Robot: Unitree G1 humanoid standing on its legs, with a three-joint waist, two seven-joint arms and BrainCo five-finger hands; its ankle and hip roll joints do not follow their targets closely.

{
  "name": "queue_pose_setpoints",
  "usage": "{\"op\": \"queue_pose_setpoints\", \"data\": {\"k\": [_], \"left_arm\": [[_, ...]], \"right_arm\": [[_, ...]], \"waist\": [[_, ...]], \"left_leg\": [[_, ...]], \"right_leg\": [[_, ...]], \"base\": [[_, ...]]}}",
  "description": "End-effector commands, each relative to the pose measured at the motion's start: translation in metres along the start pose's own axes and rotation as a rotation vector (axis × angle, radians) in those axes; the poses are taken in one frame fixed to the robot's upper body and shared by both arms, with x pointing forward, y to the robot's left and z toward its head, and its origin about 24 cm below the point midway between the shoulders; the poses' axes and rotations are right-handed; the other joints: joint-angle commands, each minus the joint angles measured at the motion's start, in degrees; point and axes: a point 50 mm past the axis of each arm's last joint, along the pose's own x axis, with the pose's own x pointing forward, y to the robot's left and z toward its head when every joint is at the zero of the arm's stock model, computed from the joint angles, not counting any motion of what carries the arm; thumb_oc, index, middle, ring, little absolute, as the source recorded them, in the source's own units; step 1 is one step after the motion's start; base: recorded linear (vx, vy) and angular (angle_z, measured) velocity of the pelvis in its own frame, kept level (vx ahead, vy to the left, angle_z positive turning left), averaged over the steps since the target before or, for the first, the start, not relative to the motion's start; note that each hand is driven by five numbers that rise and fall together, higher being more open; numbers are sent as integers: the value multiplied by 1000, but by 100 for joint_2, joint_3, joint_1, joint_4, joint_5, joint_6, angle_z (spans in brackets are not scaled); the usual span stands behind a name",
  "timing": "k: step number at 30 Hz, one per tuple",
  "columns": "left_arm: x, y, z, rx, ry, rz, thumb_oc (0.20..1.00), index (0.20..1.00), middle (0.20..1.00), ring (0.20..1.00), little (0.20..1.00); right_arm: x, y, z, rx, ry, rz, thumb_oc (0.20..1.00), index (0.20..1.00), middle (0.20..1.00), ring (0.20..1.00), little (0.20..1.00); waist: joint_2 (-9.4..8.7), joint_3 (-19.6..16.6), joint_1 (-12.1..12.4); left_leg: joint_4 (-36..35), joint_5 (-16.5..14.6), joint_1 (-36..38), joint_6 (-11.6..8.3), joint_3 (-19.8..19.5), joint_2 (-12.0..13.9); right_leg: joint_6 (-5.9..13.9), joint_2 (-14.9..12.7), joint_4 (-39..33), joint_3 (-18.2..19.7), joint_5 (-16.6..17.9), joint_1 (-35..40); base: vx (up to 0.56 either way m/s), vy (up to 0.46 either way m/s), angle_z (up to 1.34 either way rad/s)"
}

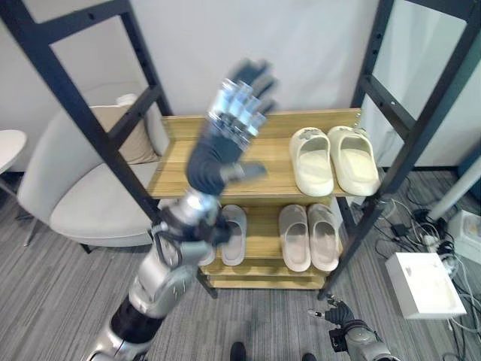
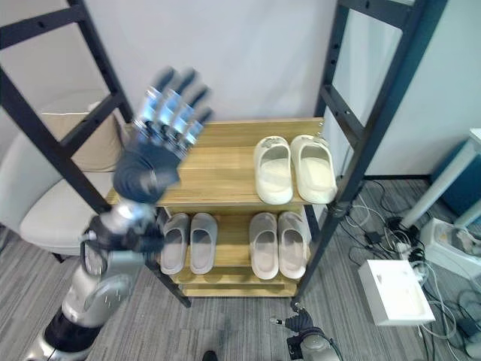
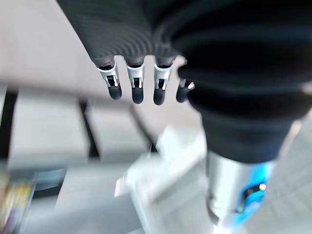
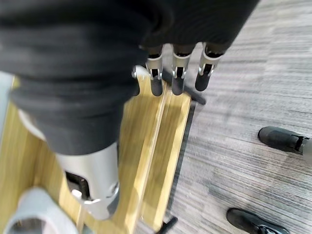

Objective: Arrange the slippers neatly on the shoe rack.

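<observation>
Left eye view: the left hand [image 1: 239, 101] is raised in front of the rack [image 1: 188, 173], fingers straight and spread, carrying nothing. To its right on the top shelf lies the cream pair [image 1: 334, 159]; below it, on the lower shelf, a grey pair [image 1: 309, 235] and another grey pair [image 1: 225, 235] partly behind the arm. Each pair's shoes sit side by side, so the arranging looks done or nearly so; the next move is likely to draw the hand back clear of the rack's dark posts.

Right eye view: the top shelf beneath the hand is bare wood. The right hand [image 2: 299, 323] hangs low by the floor.

Left wrist view: fingers [image 3: 136, 87] straight, empty.

Right wrist view: the right hand's fingers [image 4: 177, 78] are relaxed and empty, over the rack's low edge and floor [image 4: 243, 146].
</observation>
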Motion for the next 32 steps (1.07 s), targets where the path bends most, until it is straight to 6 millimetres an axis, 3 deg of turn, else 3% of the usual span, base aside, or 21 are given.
{"op": "queue_pose_setpoints", "data": {"k": [1, 2, 3, 4, 6, 7, 9, 10, 12, 13, 14, 15, 16, 17, 20, 22, 27, 32], "left_arm": [[-7, 5, -30, 7, 190, -92, 1000, 1000, 1000, 1000, 1000], [-6, 5, -31, 7, 190, -92, 1000, 1000, 1000, 1000, 1000], [-19, 7, -55, 127, 345, -147, 1000, 1000, 1000, 1000, 1000], [-25, 10, -63, 185, 400, -156, 1000, 1000, 1000, 1000, 1000], [-51, 14, -98, 218, 585, -136, 1000, 1000, 1000, 1000, 1000], [-51, 13, -100, 218, 585, -137, 1000, 1000, 1000, 1000, 1000], [-74, 15, -127, 299, 734, -154, 1000, 1000, 1000, 1000, 1000], [-107, 17, -156, 285, 906, -85, 1000, 1000, 1000, 1000, 1000], [-142, 22, -177, 289, 1055, 36, 1000, 1000, 1000, 1000, 1000], [-175, 24, -191, 271, 1181, 182, 1000, 1000, 1000, 1000, 1000], [-184, 23, -195, 290, 1230, 176, 1000, 1000, 1000, 1000, 1000], [-206, 25, -200, 241, 1292, 341, 1000, 1000, 1000, 1000, 1000], [-205, 25, -200, 241, 1290, 342, 1000, 1000, 1000, 1000, 1000], [-225, 25, -202, 221, 1358, 425, 1000, 1000, 1000, 1000, 1000], [-302, 31, -194, 45, 1540, 1032, 1000, 1000, 1000, 1000, 1000], [-330, 31, -182, 22, 1598, 1195, 1000, 1000, 1000, 1000, 1000], [-344, 31, -172, 4, 1597, 1306, 1000, 1000, 1000, 1000, 1000], [-348, 27, -172, 22, 1642, 1264, 1000, 1000, 1000, 1000, 1000]], "right_arm": [[6, 22, 37, -46, -118, 65, 1000, 1000, 1000, 1000, 1000], [6, 22, 38, -45, -118, 65, 1000, 1000, 1000, 1000, 1000], [6, 22, 41, -50, -130, 65, 1000, 1000, 1000, 1000, 1000], [6, 21, 41, -51, -136, 66, 1000, 1000, 1000, 1000, 1000], [5, 24, 42, -60, -147, 67, 1000, 1000, 1000, 1000, 1000], [5, 24, 42, -59, -146, 67, 1000, 1000, 1000, 1000, 1000], [4, 26, 42, -64, -157, 69, 1000, 1000, 1000, 1000, 1000], [2, 29, 44, -69, -179, 74, 1000, 1000, 1000, 1000, 1000], [0, 29, 41, -67, -182, 75, 1000, 1000, 1000, 1000, 1000], [-1, 27, 37, -54, -173, 66, 1000, 1000, 1000, 1000, 1000], [-2, 27, 35, -50, -170, 66, 1000, 1000, 1000, 1000, 1000], [-3, 26, 31, -32, -163, 63, 1000, 1000, 1000, 1000, 1000], [-3, 26, 31, -33, -163, 62, 1000, 1000, 1000, 1000, 1000], [-3, 26, 31, -20, -161, 60, 1000, 1000, 1000, 1000, 1000], [-2, 13, 18, 53, -103, 12, 1000, 1000, 1000, 1000, 1000], [0, 3, 11, 85, -73, -19, 1000, 1000, 1000, 1000, 1000], [0, -4, 3, 105, -37, -43, 1000, 1000, 1000, 1000, 1000], [-2, -4, -10, 105, 11, -47, 1000, 1000, 1000, 1000, 1000]], "waist": [[-220, 132, 12], [-220, 133, 13], [-213, 149, -13], [-209, 155, -36], [-213, 188, -78], [-211, 183, -72], [-217, 197, -125], [-241, 232, -172], [-257, 250, -207], [-252, 258, -214], [-259, 256, -226], [-266, 267, -213], [-262, 260, -220], [-276, 253, -207], [-327, 231, -114], [-334, 209, -56], [-326, 186, -28], [-318, 163, -34]], "left_leg": [[-1, -521, 421, -150, 49, 140], [-1, -521, 422, -150, 49, 140], [-1, -536, 440, -137, 68, 127], [-1, -537, 447, -134, 82, 128], [-1, -547, 458, -122, 98, 129], [-1, -549, 461, -122, 100, 128], [-1, -554, 470, -111, 133, 132], [-1, -548, 481, -103, 161, 142], [-1, -538, 489, -101, 178, 143], [-1, -527, 507, -99, 176, 145], [-1, -519, 502, -101, 180, 148], [-1, -526, 529, -102, 180, 153], [-1, -505, 507, -100, 176, 149], [-1, -496, 505, -104, 178, 154], [-1, -440, 521, -124, 138, 174], [-1, -440, 559, -127, 142, 181], [-1, -447, 597, -121, 154, 181], [-1, -464, 628, -121, 164, 183]], "right_leg": [[210, -130, 7, -141, -405, 92], [210, -130, 7, -140, -405, 93], [228, -134, 7, -130, -409, 103], [233, -137, 7, -120, -407, 103], [233, -140, 7, -84, -395, 93], [234, -141, 7, -83, -397, 95], [234, -140, 7, -39, -396, 77], [233, -138, 7, -8, -378, 60], [231, -136, 7, 15, -366, 55], [223, -133, 7, 23, -364, 67], [224, -132, 7, 21, -361, 60], [215, -127, 7, 20, -378, 88], [214, -130, 7, 18, -362, 69], [210, -128, 7, 9, -362, 65], [179, -122, 7, -60, -370, 94], [163, -108, 7, -58, -387, 143], [153, -106, 7, -50, -402, 181], [146, -101, 7, -50, -419, 206]], "base": [[-4, 19, 12], [-12, 37, -1], [0, 0, 0], [-15, 34, -4], [-13, 18, -5], [0, 0, 0], [0, 0, 0], [-15, 12, -5], [-15, 1, -14], [-13, -6, -15], [1, -14, -13], [-4, -9, -7], [0, 0, 0], [-15, -18, 5], [-14, -50, 10], [9, -43, 4], [0, 0, 0], [0, 0, 0]]}}
